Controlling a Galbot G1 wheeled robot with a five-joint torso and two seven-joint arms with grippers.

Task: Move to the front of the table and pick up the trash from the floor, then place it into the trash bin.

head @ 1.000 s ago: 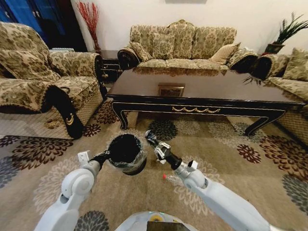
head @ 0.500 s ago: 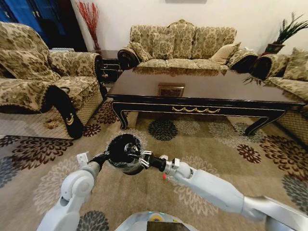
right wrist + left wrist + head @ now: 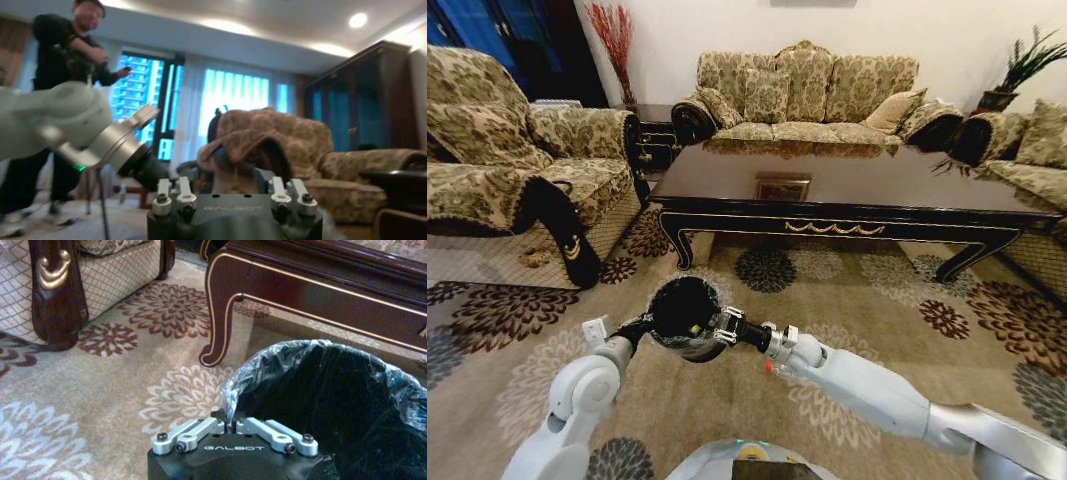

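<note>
Black and round, the small bucket-like trash bin (image 3: 685, 317) with a thin plastic liner folded over its rim is held up above the flowered carpet (image 3: 847, 275), just in front of the long low coffee table of glossy dark wood (image 3: 847, 195). The left gripper (image 3: 230, 432) holds it: in the left wrist view its jaws are together on the liner and the rim at the near side of the bin.

The right gripper (image 3: 712, 328) is at the mouth of the bin, over the opening. Its jaws are apart, and I cannot see any trash between them. A small thing with a reddish cap (image 3: 770, 368) lies on the carpet under the right arm; it is probably the bottle.

The step in hand seems to be the drop into the bin. To do it well, the left arm should keep the bin level, because the hold is on one side of the rim only. The right gripper should let go well inside the rim, without catching the loose liner.
</note>
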